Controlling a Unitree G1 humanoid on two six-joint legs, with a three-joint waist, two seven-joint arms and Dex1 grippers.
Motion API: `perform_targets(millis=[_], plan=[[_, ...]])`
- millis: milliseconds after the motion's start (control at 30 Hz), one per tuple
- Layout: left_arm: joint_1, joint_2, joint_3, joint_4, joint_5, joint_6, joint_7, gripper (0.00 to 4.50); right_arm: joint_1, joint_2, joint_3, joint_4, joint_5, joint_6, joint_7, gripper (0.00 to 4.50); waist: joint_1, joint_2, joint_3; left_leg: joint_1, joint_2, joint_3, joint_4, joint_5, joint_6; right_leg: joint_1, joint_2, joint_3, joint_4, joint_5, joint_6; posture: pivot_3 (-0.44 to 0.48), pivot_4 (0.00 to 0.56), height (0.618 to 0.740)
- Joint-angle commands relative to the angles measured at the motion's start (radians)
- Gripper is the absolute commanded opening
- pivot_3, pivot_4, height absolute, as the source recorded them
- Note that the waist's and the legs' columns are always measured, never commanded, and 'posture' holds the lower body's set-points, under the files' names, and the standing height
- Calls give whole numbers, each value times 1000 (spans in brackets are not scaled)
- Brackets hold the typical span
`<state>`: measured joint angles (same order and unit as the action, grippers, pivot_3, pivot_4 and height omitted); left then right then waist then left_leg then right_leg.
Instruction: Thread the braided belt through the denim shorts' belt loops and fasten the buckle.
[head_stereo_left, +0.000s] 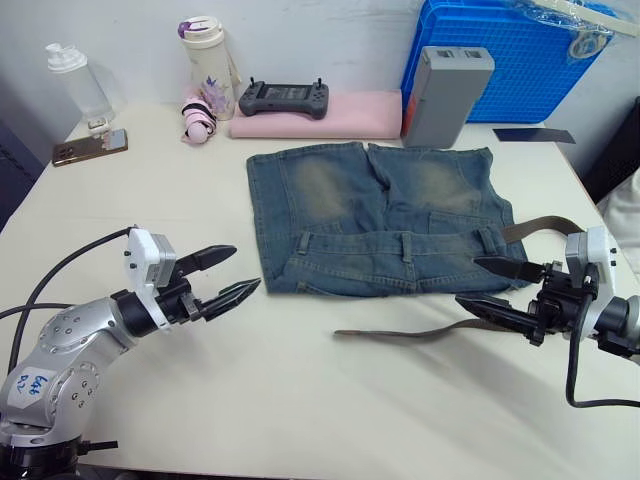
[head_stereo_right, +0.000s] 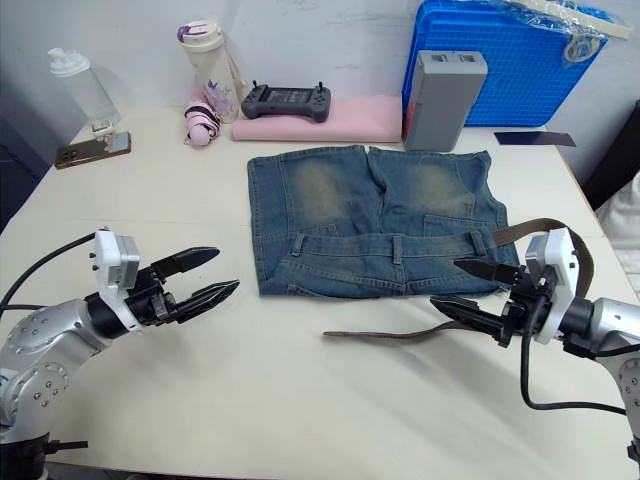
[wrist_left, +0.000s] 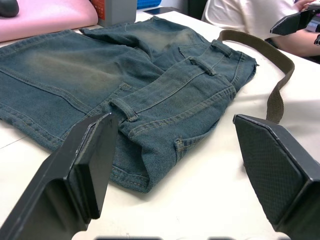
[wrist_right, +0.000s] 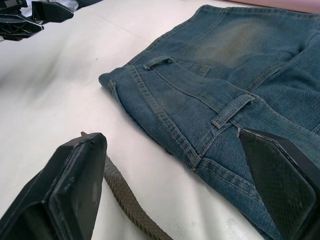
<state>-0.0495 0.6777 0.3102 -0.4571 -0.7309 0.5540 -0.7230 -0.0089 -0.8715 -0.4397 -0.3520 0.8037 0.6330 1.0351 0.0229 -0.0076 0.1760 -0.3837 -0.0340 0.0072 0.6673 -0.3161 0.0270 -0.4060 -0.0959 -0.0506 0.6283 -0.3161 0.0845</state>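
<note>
Left eye view gives me the denim shorts (head_stereo_left: 375, 220) lying flat on the white tabletop (head_stereo_left: 300, 400), waistband toward me and legs pointing away, with faded tan patches on both legs. Along the waistband I can pick out the belt loops (head_stereo_left: 408, 245), short upright denim strips. The braided belt (head_stereo_left: 420, 331) lies on the tabletop just in front of the waistband, running toward my right side, then curving up past the right corner of the shorts. I cannot make out the buckle.

My left gripper (head_stereo_left: 225, 275) hovers above the tabletop just left of the waistband's left corner, jaws open and holding nothing. My right gripper (head_stereo_left: 490, 285) sits at the waistband's right corner, jaws open too, with both fingers well above the belt.

Along the far edge stand a clear bottle (head_stereo_left: 75, 85), a phone (head_stereo_left: 90, 146), a white tumbler (head_stereo_left: 208, 65), a black controller (head_stereo_left: 284, 98) on a pink pad (head_stereo_left: 330, 115), a grey box (head_stereo_left: 447, 95) and a blue crate (head_stereo_left: 515, 60).
</note>
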Motion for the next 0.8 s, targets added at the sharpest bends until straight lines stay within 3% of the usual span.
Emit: perform_targets(millis=[33, 533, 800], plan=[[-11, 6, 26, -17, -25, -9, -12, 4016, -11, -9, -23, -10, 11, -13, 4, 4454, 0, 0, 0, 0, 0, 0, 0, 0, 0, 0, 0, 0, 0, 0, 0, 0, 150, 725], [-4, 14, 28, 9, -18, -13, -42, 4016, -19, -7, 18, 15, -43, -65, 40, 4454, 0, 0, 0, 0, 0, 0, 0, 0, 0, 0, 0, 0, 0, 0, 0, 0, 150, 725], [-26, 26, 13, 25, -7, -18, -68, 4016, -87, -123, 252, -44, -185, -136, 181, 4454, -2, 0, 0, 0, 0, 0, 1, 0, 0, 0, 0, 0, 0, 0, 0, 0, 150, 725]])
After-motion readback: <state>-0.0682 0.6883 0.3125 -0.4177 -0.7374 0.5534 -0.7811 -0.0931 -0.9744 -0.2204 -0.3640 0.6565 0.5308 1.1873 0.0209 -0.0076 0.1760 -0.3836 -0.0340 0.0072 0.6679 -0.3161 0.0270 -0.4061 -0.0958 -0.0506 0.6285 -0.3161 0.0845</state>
